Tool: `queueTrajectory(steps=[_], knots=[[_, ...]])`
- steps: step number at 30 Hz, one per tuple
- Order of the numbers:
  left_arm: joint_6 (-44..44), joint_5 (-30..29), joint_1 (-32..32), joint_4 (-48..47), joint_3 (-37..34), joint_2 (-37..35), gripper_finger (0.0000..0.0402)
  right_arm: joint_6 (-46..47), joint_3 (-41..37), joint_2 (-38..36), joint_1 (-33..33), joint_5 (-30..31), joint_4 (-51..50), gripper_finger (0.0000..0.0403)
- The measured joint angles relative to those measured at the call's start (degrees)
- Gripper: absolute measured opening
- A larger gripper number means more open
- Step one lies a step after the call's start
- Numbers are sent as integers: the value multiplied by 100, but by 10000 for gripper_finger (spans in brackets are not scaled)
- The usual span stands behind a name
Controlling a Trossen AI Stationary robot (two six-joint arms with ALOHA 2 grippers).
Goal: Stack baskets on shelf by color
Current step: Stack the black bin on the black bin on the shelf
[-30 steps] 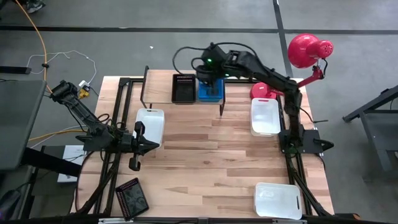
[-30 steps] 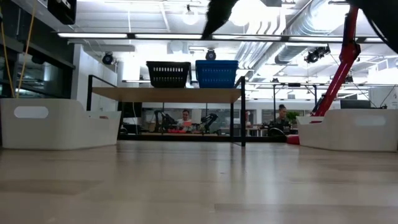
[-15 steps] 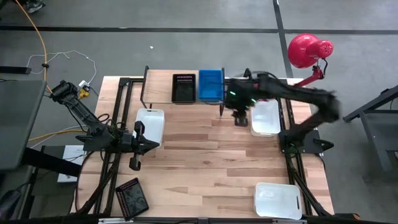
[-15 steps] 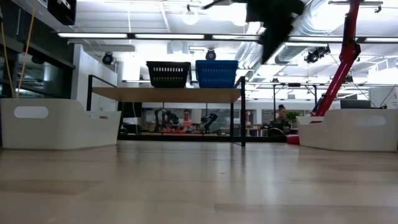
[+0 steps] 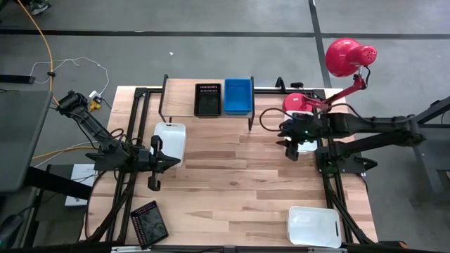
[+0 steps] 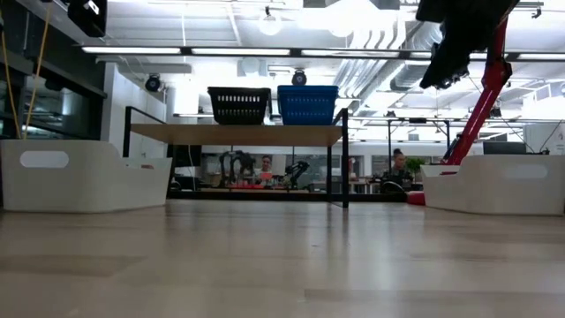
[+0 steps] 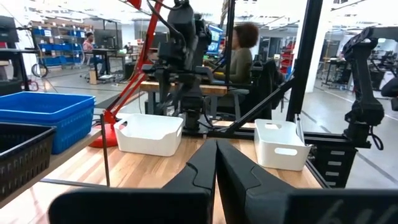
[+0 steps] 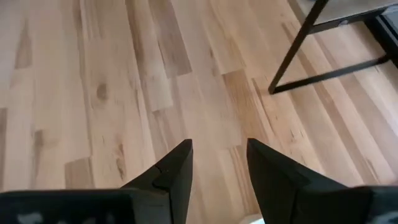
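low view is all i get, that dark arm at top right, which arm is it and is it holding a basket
Observer: It is the right arm. Its pincer is open and empty, over the table's right side.
Operator: any baskets out of my sight
Observer: Yes, a black basket lies tilted at the table's edge, in the corner far from the shelf on the left arm's side.
Operator: more than that one
Observer: A white basket sits in the opposite far corner, on the right arm's side.
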Motion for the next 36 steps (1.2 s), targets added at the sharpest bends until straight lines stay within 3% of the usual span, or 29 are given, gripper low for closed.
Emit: queueTrajectory(steps=[6, 15, 21, 26, 31, 36], knots=[[0, 0, 0, 2, 0, 0, 0, 317, 342, 271, 0, -1, -722, 139], [-16, 44, 0, 0, 0, 2, 0, 296, 366, 726, 0, -18, -692, 139], [-493, 784, 0, -253, 196, -4, 25, 252, 366, 931, 0, -32, -552, 139], [-1339, 1569, -7, -2155, 1151, 327, 93, 207, 366, 974, 0, -32, -483, 139], [-2501, 1722, -68, -5000, 2663, 1335, 172, 207, 366, 972, 0, -32, -431, 139], [-3957, 2563, -262, -7152, 4022, 2373, 217, 125, 366, 972, 0, -30, -377, 139]])
